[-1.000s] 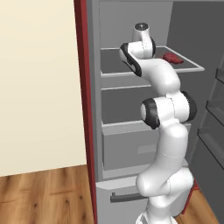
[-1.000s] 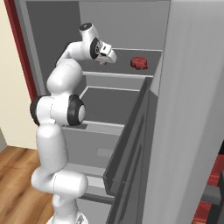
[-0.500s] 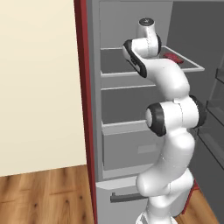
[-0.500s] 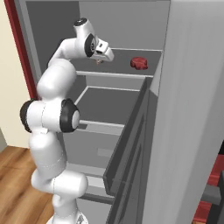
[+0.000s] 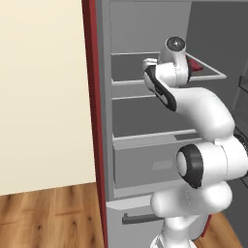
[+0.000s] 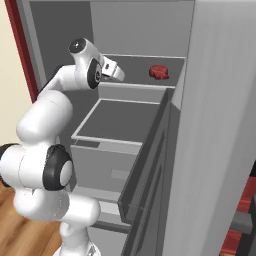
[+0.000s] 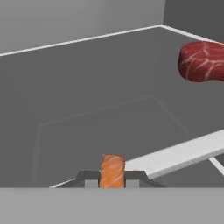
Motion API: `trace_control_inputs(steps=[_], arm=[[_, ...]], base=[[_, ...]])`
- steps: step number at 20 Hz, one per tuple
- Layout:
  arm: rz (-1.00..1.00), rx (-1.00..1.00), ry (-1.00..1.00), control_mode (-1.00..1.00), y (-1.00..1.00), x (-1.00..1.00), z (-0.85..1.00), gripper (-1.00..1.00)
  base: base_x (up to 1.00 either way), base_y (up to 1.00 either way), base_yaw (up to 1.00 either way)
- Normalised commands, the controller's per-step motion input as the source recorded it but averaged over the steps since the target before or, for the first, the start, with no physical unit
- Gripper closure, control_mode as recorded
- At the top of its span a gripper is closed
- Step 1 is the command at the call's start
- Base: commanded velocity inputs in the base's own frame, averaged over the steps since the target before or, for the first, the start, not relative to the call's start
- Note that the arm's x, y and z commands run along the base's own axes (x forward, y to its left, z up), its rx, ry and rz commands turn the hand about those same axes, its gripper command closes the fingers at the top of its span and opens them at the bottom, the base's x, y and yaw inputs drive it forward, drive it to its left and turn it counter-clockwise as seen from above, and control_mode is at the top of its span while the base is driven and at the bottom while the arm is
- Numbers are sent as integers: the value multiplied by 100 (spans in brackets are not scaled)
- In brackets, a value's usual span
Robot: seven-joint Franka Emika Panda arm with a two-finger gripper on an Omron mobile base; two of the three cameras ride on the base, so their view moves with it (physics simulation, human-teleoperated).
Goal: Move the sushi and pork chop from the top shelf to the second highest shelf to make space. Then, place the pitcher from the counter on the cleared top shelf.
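Clamped on the sushi (image 7: 113, 170), the claw (image 7: 112, 178) sat just off the front rim of the top shelf (image 6: 140, 66), its tips closed against the orange roll on both sides in the hand view. From the right base view the claw (image 6: 114, 71) hung at the shelf's front left corner, though the roll itself was too small to make out there.

Against the pictures from a second before, the arm had risen and pulled back toward the fridge opening, and the jaws had tightened that last bit and settled. That reads as the pick being done and the carry starting: the sushi appeared to be off the top shelf, and what was left for it was the drop to the second highest shelf (image 6: 120, 120).

The pork chop (image 6: 159, 72), dark red and marbled, lay on the top shelf toward the back right, well apart from the claw and in the same spot as in the earlier pictures. It showed at the upper right of the hand view (image 7: 203, 61) and as a red sliver behind the wrist in the left base view (image 5: 194, 66).

The second highest shelf carried nothing I could see. Below it, the grey drawer (image 5: 145, 162) stood shut, so its contents were hidden.
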Motion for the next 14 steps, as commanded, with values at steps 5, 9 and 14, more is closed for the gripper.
trace_control_inputs(steps=[5,9,14], arm=[[0,-3,-1,-100,0,-100,19,100],[0,-6,4,-100,0,-100,4,100],[2,-6,0,-100,0,-89,-24,100]], base=[[0,0,0],[0,0,0],[0,0,0]])
